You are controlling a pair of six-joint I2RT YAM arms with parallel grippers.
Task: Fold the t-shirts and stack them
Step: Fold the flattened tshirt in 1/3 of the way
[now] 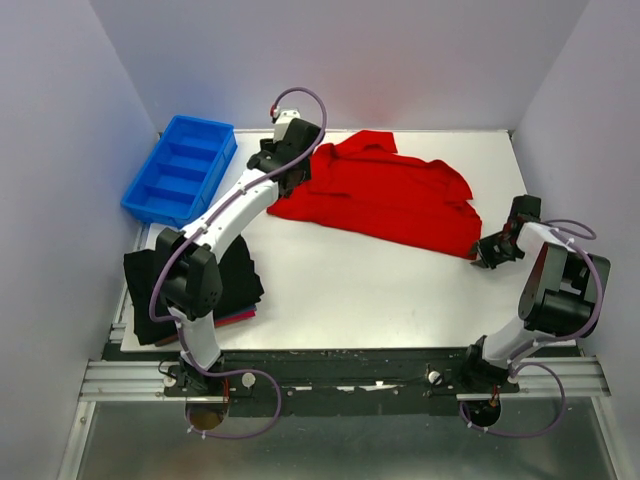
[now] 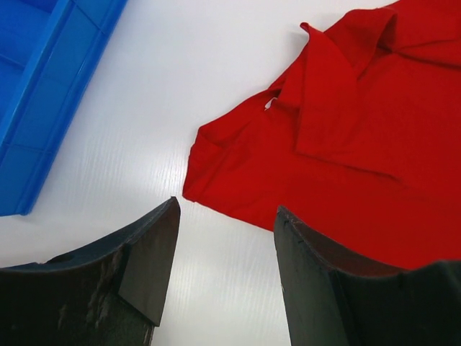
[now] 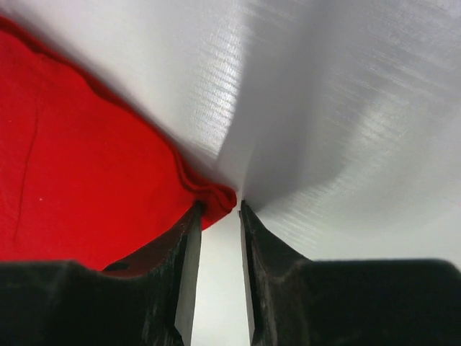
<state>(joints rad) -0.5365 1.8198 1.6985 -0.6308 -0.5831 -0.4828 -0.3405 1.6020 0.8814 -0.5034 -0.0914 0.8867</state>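
A bright red t-shirt lies rumpled and spread out at the back middle of the white table. My left gripper hovers at the shirt's left edge; in the left wrist view its jaws stand wide open over bare table, the red cloth just beyond the tips. My right gripper is low at the shirt's near right corner. Its jaws stand narrowly apart, white table showing between them, and the corner of the shirt lies at the tips. Folded black t-shirts sit stacked at the left, a dark-red edge underneath.
A blue plastic compartment bin stands at the back left, seen also at the left of the left wrist view as the bin. Grey walls close in the table on three sides. The left arm reaches over the folded stack.
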